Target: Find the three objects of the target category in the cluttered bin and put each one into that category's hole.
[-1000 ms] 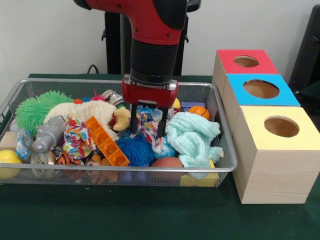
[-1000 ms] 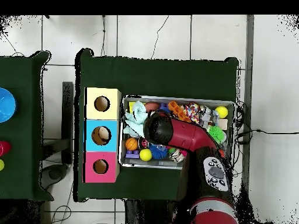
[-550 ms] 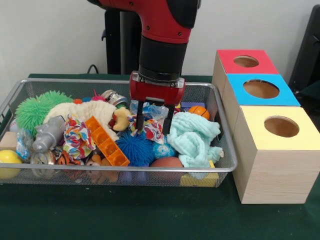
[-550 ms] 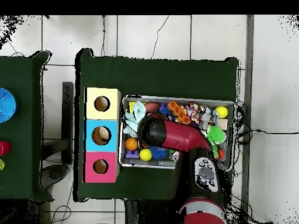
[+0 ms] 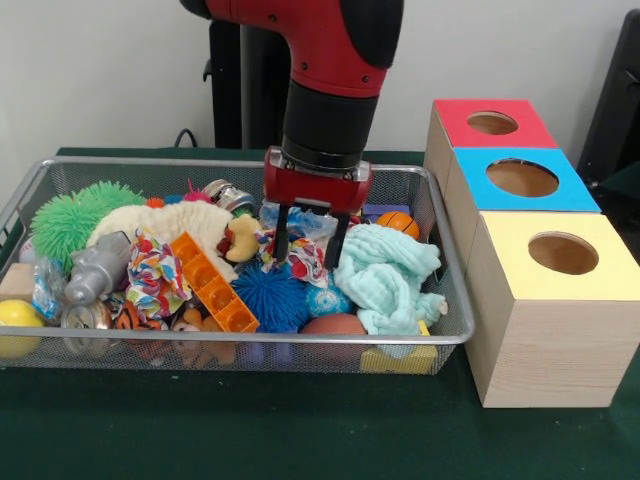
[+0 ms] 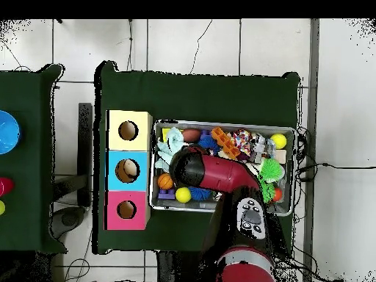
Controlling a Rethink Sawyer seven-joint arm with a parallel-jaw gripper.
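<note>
- The wire mesh bin [image 5: 440,330] sits on the dark green table [image 5: 250,430] and serves as the landmark for everything below.
- The gripper [image 5: 309,247] hangs over the middle of the bin, its two dark fingers spread apart with nothing between them, their tips just above a multicoloured patterned cloth [image 5: 303,258].
- The red and black arm [image 5: 325,80] comes straight down onto the bin's centre; from overhead it covers the middle of the bin [image 6: 290,134].
- A light teal cloth [image 5: 390,275] is bunched at the bin's right end, just beside the gripper's right-hand fingertip in the front view.
- A small orange basketball [image 5: 398,222] lies at the bin's far right corner, behind the teal cloth.
- A blue spiky ball [image 5: 270,298] rests near the bin's front wall, below the gripper, with an orange plastic block [image 5: 212,282] leaning beside it.
- A green spiky ball [image 5: 75,215] fills the bin's far left corner; a yellow ball [image 5: 15,322] sits at the front left corner.
- Three wooden boxes stand in a row just outside the bin's right end: yellow-topped box [image 5: 555,250] nearest the front, blue-topped box [image 5: 520,178] in the middle, red-topped box [image 5: 492,122] farthest back, each with a round hole in its top.
- Overhead, a pale object shows inside the blue-topped box's hole [image 6: 129,170].
</note>
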